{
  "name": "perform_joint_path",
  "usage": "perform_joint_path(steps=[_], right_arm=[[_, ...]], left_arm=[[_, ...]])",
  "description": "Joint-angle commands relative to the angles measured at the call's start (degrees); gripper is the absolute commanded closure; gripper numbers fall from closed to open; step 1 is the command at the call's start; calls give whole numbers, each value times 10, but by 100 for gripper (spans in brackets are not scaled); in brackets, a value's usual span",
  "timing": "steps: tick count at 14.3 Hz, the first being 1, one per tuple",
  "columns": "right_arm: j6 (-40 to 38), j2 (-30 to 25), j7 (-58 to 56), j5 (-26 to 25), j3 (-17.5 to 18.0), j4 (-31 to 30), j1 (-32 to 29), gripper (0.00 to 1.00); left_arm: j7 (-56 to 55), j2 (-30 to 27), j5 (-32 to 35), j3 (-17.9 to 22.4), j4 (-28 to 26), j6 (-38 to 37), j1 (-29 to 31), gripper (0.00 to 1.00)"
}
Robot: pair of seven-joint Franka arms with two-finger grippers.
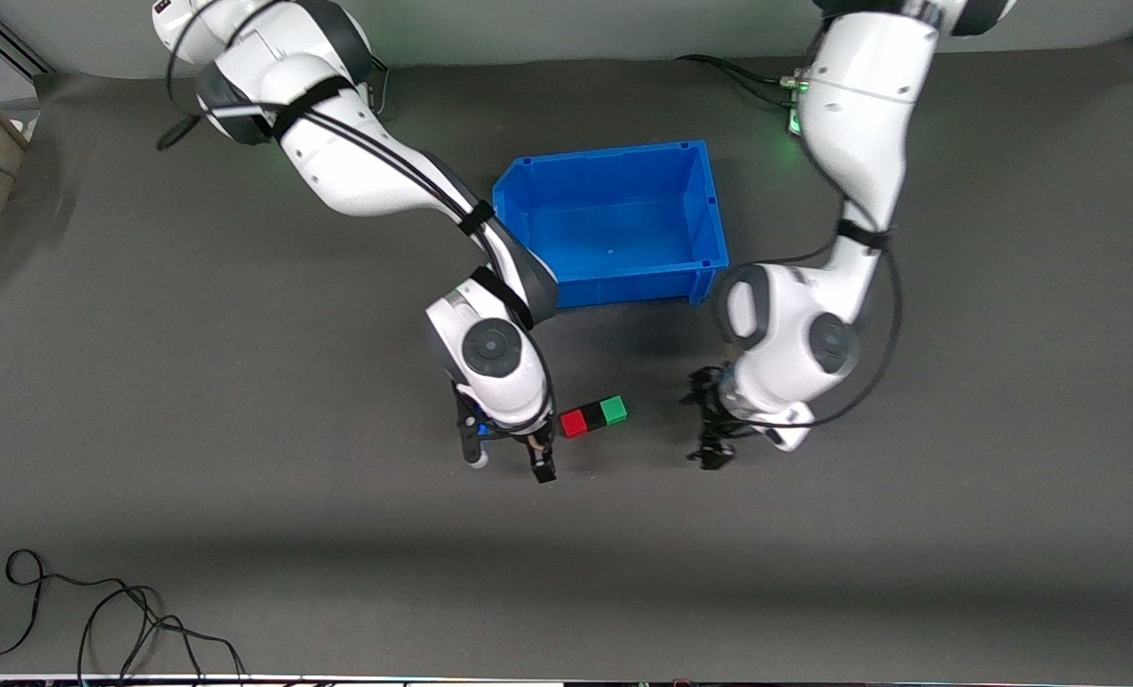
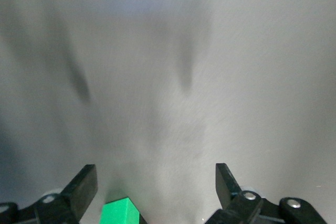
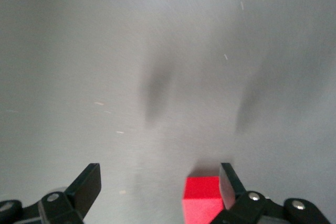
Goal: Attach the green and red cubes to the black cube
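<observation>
Nearby, blue bin (image 1: 614,224) holds nothing; left tool (image 1: 714,429) and right tool (image 1: 509,463) spread wide.

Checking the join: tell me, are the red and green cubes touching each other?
No. The front view shows the red cube and green cube in one row, with a dark piece between them that may be the black cube.

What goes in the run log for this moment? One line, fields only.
red cube, black cube, green cube: joined row on table | left gripper: open, beside green end | right gripper: open, beside red end | blue bin: empty
</observation>
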Motion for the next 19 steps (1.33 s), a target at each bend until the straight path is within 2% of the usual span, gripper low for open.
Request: perform_joint_path(steps=[1,4,9,13,16,19], right_arm=[[-3,-143,-35,-9,-10,-152,-21,0],[-3,-263,-123,-12,-11,-268,-62,0],[-31,-398,-314,-7,-2,-365,-134,0],[-133,-478,-453,-6,4,-373,-188,0],[-219,-543,-636,3,14,-381,-241,0],[-244,-570,-773,6,8,-379,-288,0]], left_arm=[[116,-51,21,23,-12,-106,49,0],[242,-91,117,64,-10,-217,90,0],[472,-183,219,81,5,-361,175,0],[601,-235,275,81,46,-455,198,0],[711,-279,324,76,52,-460,190,0],[838,-320,348,69,50,-472,184,0]])
